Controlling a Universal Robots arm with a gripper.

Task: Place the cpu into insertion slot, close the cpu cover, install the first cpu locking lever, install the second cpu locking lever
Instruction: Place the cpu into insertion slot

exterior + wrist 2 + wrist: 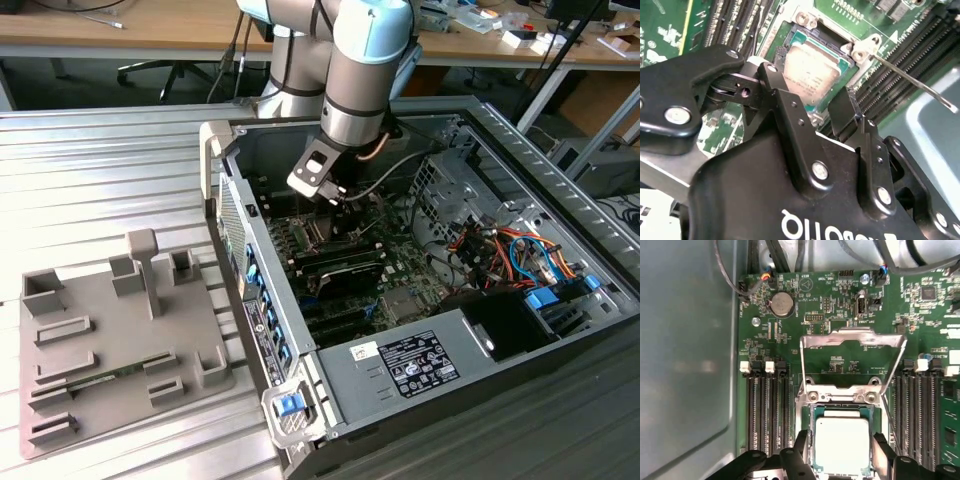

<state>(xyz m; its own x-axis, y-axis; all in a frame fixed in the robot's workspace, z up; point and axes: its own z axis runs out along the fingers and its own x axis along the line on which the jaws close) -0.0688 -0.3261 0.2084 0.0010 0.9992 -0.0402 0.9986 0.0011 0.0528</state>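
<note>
My gripper (841,436) straddles the seated cpu (842,452), jaws apart, holding nothing. The chip is thin and fragile, so I'd grip edges only.

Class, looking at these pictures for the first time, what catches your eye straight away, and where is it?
The robot arm reaching down into an open computer case dominates the exterior view. In the first wrist view, a grey-topped chip sits in its socket with the gripper right at it, and the silver cover frame is hinged open beside the socket.
</note>
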